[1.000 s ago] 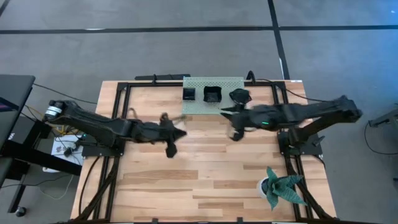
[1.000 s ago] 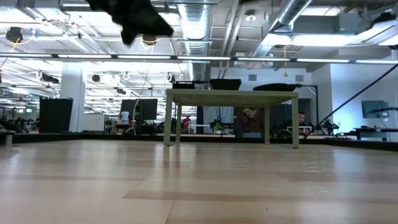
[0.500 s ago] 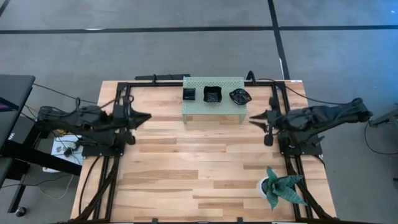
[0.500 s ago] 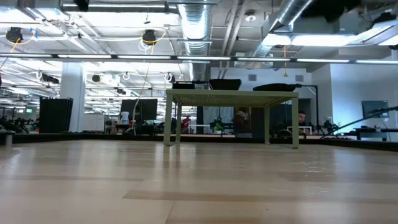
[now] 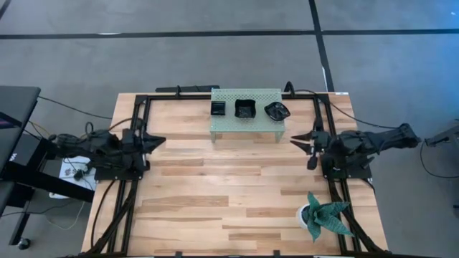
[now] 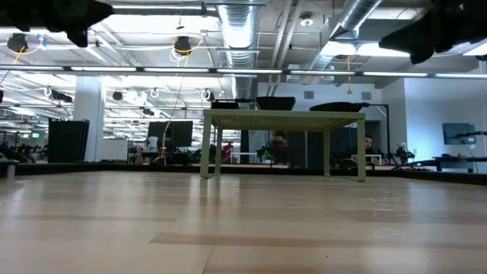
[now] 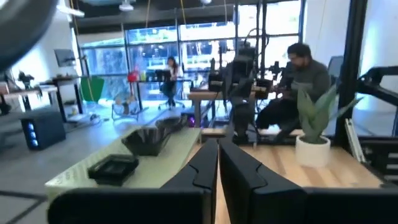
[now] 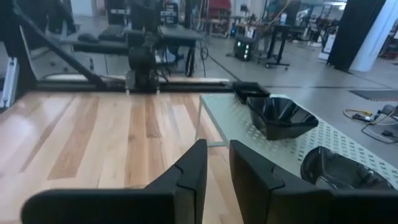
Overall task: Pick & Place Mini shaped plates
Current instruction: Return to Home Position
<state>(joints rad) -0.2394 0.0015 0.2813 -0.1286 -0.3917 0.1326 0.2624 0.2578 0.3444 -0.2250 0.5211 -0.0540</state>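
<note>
On the pale green perforated shelf, at the far edge of the desk, the mini shaped plates stand in three black stacks. The square stack is at the shelf's left end and the leaf-shaped stack at its right end.

Open wood runs from the shelf's front legs to the near edge of the desk. A potted plant stands well in front of the shelf and to its right, by the near right corner.

The left hand sits well left of the shelf, over the side rail. It is clenched, with its fingers all but touching and nothing between them. The right hand sits just right of the shelf's front corner. It is released, with its fingers slightly apart and holding nothing.

Only the high view shows both arms folded at the desk's sides. The low view shows the space beneath the shelf. The left wrist view alone shows a seated person beyond the plant.
</note>
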